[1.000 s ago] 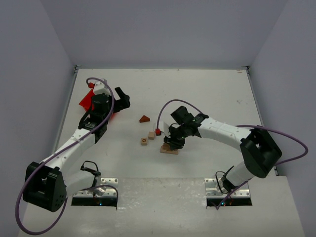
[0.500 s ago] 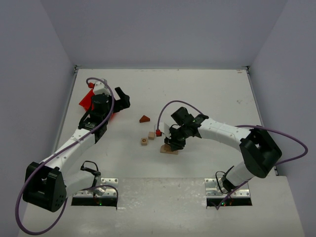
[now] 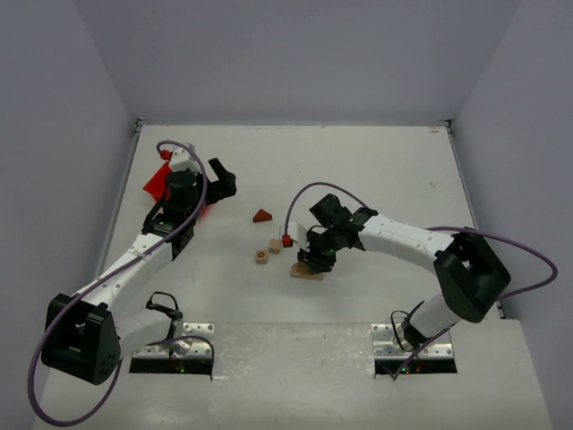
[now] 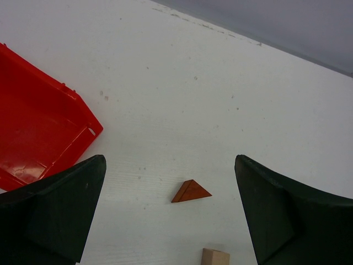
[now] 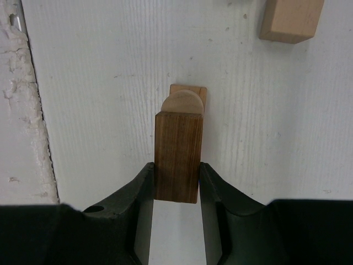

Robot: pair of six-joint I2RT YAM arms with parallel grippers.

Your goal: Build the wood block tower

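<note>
Left hand (image 4: 168,171) gapes wide near the table's left edge; right hand (image 5: 176,172) pinches a dark block (image 5: 176,146) mid-table.

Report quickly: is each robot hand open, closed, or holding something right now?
Left hand: open, holding nothing.
Right hand: closed on a dark brown wooden block.
</note>
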